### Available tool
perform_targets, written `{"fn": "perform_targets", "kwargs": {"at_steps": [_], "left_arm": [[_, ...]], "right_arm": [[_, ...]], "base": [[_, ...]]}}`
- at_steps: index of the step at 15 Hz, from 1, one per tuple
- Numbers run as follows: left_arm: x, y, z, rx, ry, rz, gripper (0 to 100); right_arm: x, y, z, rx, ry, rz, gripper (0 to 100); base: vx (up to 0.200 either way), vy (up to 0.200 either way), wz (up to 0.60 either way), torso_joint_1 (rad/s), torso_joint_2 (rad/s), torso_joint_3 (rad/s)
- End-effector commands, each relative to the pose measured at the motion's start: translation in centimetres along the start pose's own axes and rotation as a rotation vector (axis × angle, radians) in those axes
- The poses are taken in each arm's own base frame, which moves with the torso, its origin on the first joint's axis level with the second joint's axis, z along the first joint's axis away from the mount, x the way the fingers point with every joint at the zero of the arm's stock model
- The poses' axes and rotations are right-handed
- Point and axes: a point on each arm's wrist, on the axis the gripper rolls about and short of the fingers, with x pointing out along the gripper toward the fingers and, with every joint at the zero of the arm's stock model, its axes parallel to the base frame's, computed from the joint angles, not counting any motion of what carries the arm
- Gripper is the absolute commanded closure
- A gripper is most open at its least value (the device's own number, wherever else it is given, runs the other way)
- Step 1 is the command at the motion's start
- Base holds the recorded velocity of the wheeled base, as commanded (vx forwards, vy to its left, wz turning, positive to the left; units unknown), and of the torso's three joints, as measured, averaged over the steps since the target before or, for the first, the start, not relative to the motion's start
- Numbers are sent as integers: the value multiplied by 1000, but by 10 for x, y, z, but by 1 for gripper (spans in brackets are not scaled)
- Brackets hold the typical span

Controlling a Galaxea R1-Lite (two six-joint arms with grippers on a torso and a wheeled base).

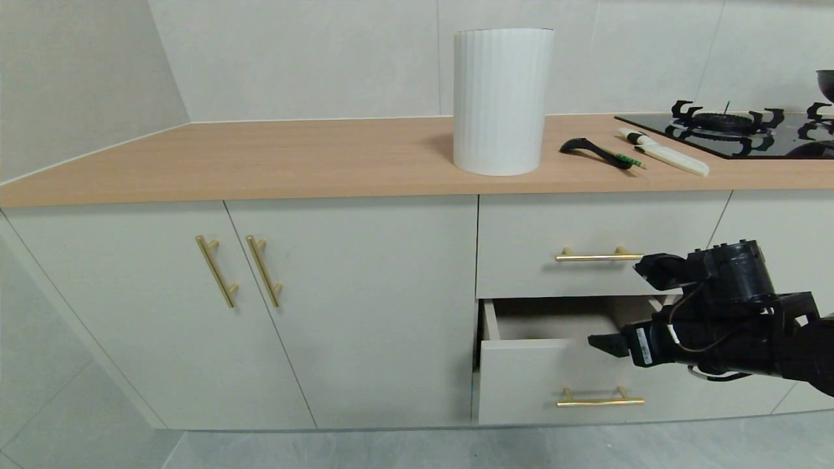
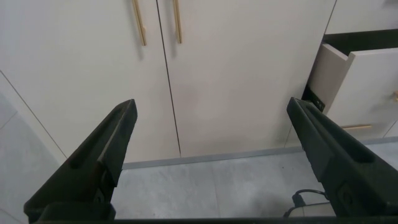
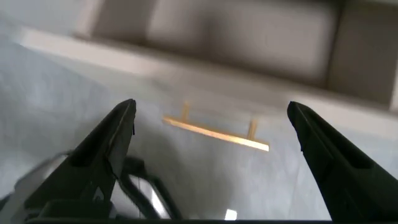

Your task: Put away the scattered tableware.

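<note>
The lower drawer (image 1: 547, 368) is seen standing open, its inside bare as far as can be made out. The right claw (image 1: 618, 303) is held just before the drawer's open mouth, above the drawer handle (image 1: 599, 398) and below the shut upper drawer (image 1: 554, 228). Its jaws are spread wide and nothing is carried between them. From its wrist, the same brass handle (image 3: 214, 134) is seen beyond the claw (image 3: 211, 109), well apart from both fingers.

The tableware is found well above this claw and farther back, on the table (image 1: 293, 156): a black ladle (image 1: 589, 150), a white knife (image 1: 664, 155) just beside it, and between them a small green-handled piece (image 1: 629, 160) too small to be named. A white ribbed canister (image 1: 502, 101) stands up and to the left of the claw, and the hob (image 1: 730, 130) lies up and to its right.

The left claw (image 2: 211, 109) is also spread wide and empty, low before the cabinet doors (image 2: 168, 74), with the open drawer (image 2: 348, 68) farther off.

The opening of the drawer is judged to be done, and no piece has yet been put away. The fetching of the first piece is judged to be next. For that, the right claw would need to be lifted clear of the drawer front and raised above the table edge. It would then be lowered over the thin ladle handle with the jaws set across it, so that the neighbouring knife is not nudged.
</note>
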Motion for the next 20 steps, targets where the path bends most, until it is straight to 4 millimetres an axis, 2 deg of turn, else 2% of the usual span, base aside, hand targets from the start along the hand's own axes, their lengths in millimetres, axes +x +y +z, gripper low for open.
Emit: {"fn": "perform_targets", "kwargs": {"at_steps": [1, 4, 5, 8, 11, 20], "left_arm": [[0, 0, 0, 0, 1, 0, 0], [0, 0, 0, 0, 1, 0, 0], [0, 0, 0, 0, 1, 0, 0], [0, 0, 0, 0, 1, 0, 0], [0, 0, 0, 0, 1, 0, 0], [0, 0, 0, 0, 1, 0, 0]], "right_arm": [[-5, 2, 7, 1, -70, -10, 0], [19, 1, 3, 21, -88, -60, 0], [37, 1, -3, 22, -90, -91, 0], [75, -1, -14, 66, -119, -130, 0], [100, -3, -21, 81, -167, -195, 0], [102, -4, -23, 79, -153, -205, 0]], "base": [[0, 0, 0, 0, 0, 0], [0, 0, 0, 0, 0, 0], [0, 0, 0, 0, 0, 0], [0, 0, 0, 0, 0, 0], [0, 0, 0, 0, 0, 0], [0, 0, 0, 0, 0, 0]]}}
